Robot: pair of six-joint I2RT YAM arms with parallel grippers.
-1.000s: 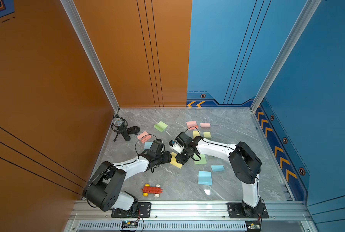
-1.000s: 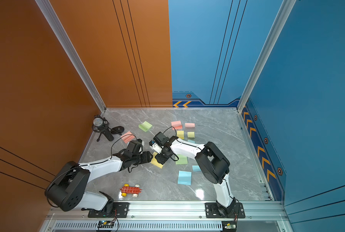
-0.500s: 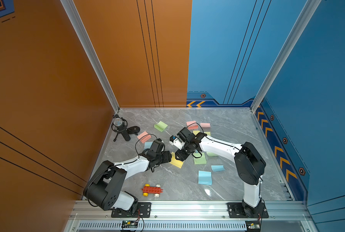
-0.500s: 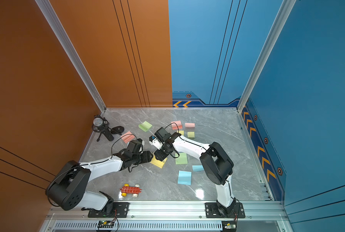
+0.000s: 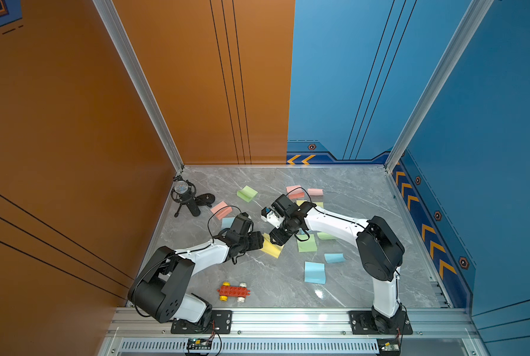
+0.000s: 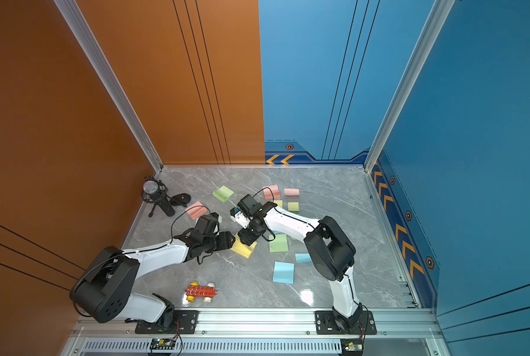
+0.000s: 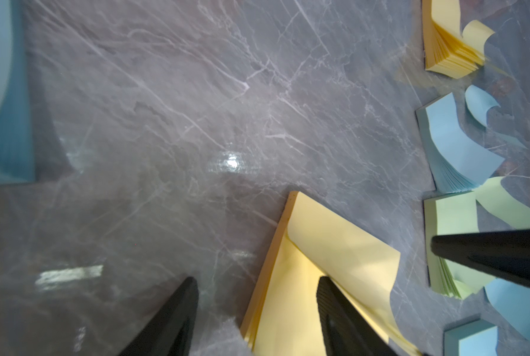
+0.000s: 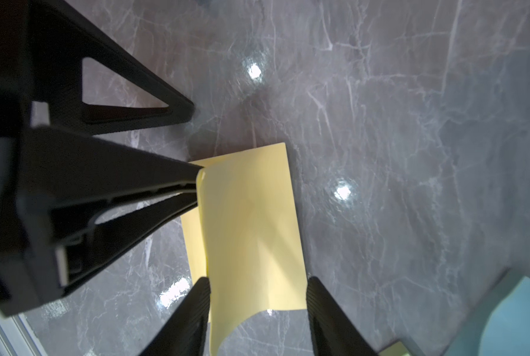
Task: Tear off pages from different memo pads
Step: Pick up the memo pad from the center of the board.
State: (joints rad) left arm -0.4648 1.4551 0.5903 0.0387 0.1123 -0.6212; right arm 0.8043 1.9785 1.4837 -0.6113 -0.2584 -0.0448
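Robot lab test cell: orange panels (image 5: pixel 72 123) and blue panels (image 5: pixel 334 77) in aluminium posts (image 5: pixel 140 86), left arm (image 5: pixel 202 255) and right arm (image 5: pixel 334 225) bolted to a front rail (image 5: pixel 288 317), marble-look table (image 5: pixel 257 277), tripod mic (image 5: pixel 182 188) in the corner.

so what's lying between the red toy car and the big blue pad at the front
Nothing. The marble table is bare between the red toy car and the big blue pad, as both top views show.

Swung right arm (image 5: pixel 334 220) elbow slightly out toward the blue side wall (image 5: pixel 488 185); rolled and raised its wrist; re-angled right gripper (image 5: pixel 278 241) over the far edge of the yellow memo pad (image 5: pixel 273 251); too small to tell any shift of pad or top yellow page (image 8: pixel 251 222).
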